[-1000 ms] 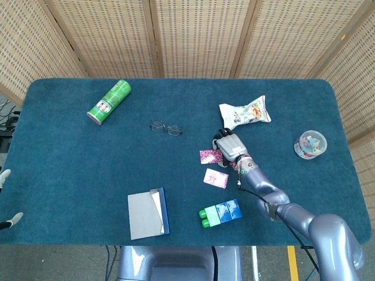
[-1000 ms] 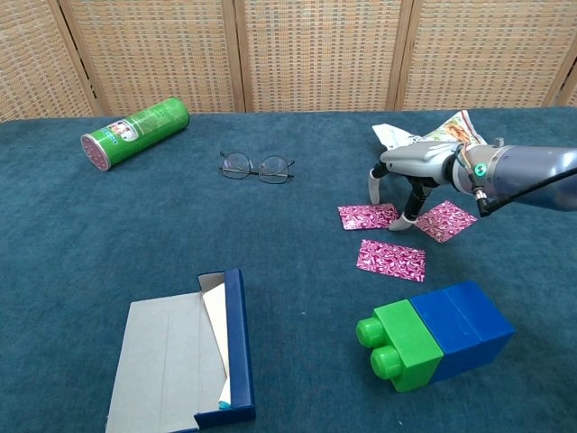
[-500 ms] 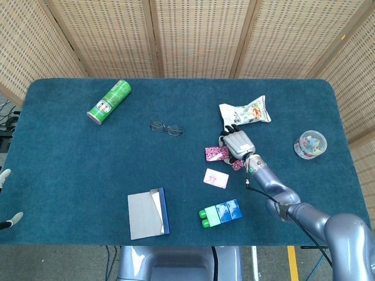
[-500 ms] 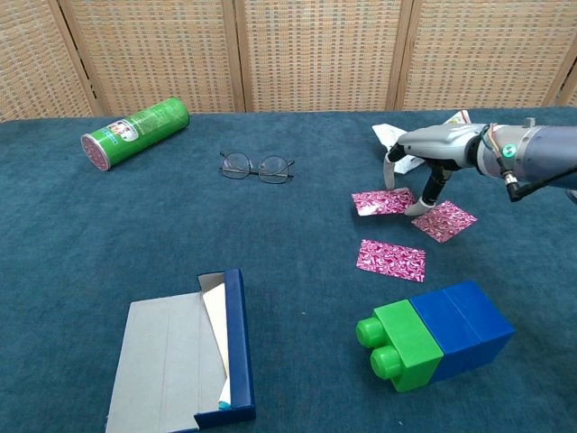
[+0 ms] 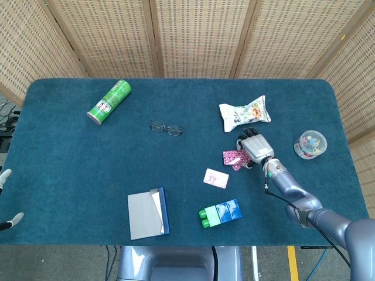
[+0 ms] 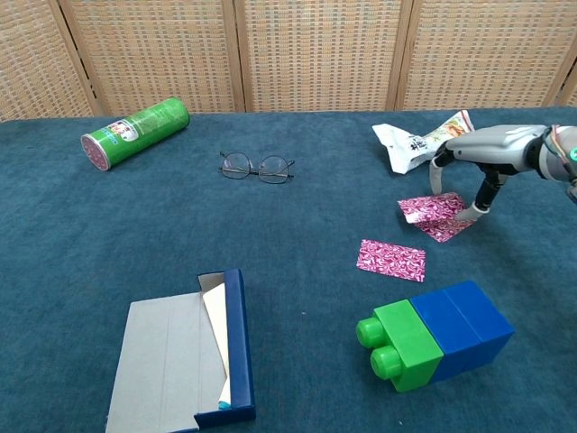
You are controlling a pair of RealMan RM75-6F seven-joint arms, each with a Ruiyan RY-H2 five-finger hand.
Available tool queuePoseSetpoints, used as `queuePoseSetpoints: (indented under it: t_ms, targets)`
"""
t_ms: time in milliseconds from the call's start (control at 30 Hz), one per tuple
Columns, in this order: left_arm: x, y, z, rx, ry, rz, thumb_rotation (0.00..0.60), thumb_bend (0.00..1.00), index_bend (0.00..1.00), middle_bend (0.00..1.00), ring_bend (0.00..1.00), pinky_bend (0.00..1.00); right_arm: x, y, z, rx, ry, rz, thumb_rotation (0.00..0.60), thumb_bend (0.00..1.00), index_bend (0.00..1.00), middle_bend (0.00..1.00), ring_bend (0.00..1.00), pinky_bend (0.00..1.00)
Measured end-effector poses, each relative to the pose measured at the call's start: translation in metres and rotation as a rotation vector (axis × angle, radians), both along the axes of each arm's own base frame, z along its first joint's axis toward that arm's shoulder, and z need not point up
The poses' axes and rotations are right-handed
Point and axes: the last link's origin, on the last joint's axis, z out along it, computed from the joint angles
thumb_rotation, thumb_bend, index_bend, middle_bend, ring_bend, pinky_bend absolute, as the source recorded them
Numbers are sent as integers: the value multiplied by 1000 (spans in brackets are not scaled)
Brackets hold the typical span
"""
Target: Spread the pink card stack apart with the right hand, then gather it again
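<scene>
A: While the right hand (image 6: 478, 176) holds one pink card in its fingertips (image 6: 474, 209) over another, where does the rest of the stack lie?

B: A third pink card (image 6: 390, 260) rests alone on the blue cloth of the table (image 5: 70, 175), apart from the pair and just behind the green-and-blue toy brick (image 6: 436, 345). The hand grips the upper card between its thumb and fingers, over the lower one.

A: Which step does this appear to be?

B: Probably the gathering. To do it well, the fingertips should keep a light, level grip so the upper card slides square over the lower one without buckling on the nap; the lone card then needs to be brought in along the cloth rather than lifted.

A: What does the chest view add?

B: It shows the fingertips meeting the cards and one card's near edge raised slightly off the cloth. In the head view, the right hand (image 5: 256, 147) covers part of the pair (image 5: 235, 158), and contact cannot be judged there.

A: And the head view?

B: It alone shows the whole layout: the snack bag (image 5: 245, 113) just behind the hand, a clear tub (image 5: 310, 144) at the right edge, and the tips of the left hand (image 5: 7, 199) at the far left border, too little showing to tell its state.
</scene>
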Motion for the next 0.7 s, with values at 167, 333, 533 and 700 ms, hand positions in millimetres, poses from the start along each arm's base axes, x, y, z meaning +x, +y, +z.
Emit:
queuePoseSetpoints:
  t_ms: [167,333,533,700]
  targets:
    - [3,-2,-1,-2,1,-2,600,122,0,0,0,0,-14,4,7,1,0,-14,600,381,439,214,0,0]
    - [4,-3,0,-2,2,-4,600,122,0,0,0,0,-20,5,9,3,1,-14,600,367,439,213,0,0]
    - [4,-4,0,0,0,1,600,123,0,0,0,0,-25,4,8,6,3,-18,600,363,417,197,0,0]
    - [3,-5,1,1,0,4,600,122,0,0,0,0,-25,3,5,17,10,-19,600,343,371,183,0,0]
